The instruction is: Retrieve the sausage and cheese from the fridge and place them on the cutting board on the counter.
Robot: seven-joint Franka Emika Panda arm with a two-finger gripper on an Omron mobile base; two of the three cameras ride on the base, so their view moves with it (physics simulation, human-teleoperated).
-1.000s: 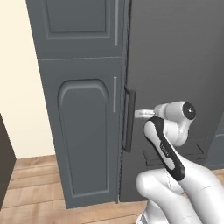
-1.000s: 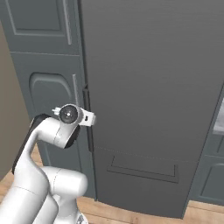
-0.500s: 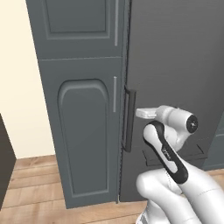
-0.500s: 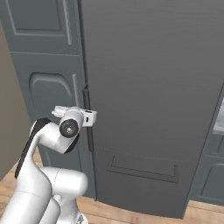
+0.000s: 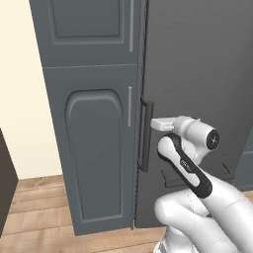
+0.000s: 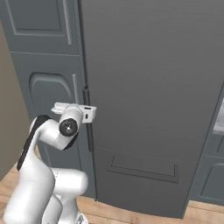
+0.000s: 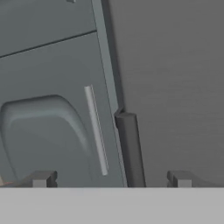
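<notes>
The fridge (image 5: 197, 74), a tall dark grey appliance with a flat, faintly brushed front, stands shut, its contents hidden behind the door. Just left of it stands a grey panelled cabinet (image 5: 94, 158), also shut, its lower door set with an arched raised panel and a slim pale bar handle (image 5: 129, 106). Pale wooden floorboards (image 5: 34, 207) run along the foot of both. The fridge's black vertical handle (image 5: 145, 134), a squared bar, sits at the door's left edge beside the cabinet. The gripper (image 7: 109, 179) points at that handle from close by, its jaws spread wide on either side of the bar and holding nothing, not touching it.
</notes>
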